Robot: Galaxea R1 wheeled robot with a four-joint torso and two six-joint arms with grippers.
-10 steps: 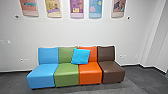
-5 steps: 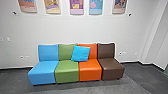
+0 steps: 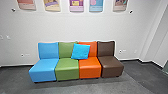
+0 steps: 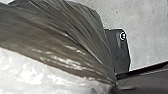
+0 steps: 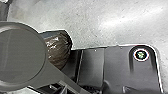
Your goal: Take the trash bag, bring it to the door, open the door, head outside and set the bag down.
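Got the trash bag (image 4: 65,32) beside the robot's base plate (image 5: 120,62); can't tell if touching it. Reading the left claw (image 4: 114,86) as pinching the bag, going by folds drawn to a tight point there. Can't tell the right claw's state. Expect soft, thin, slick film, probably light, easy to tear or to slide out of a loose pinch. Best to take hold at the bunched folds, all layers together, never by one layer. Can't see inside the bag, so can't call the contents; allow for shifting and sag. Judging as mid-carry, facing the row of seats (image 3: 90,67) ahead of the base plate, with a blue cushion (image 3: 80,51). Watch for swinging or snagging against the plate's edge.
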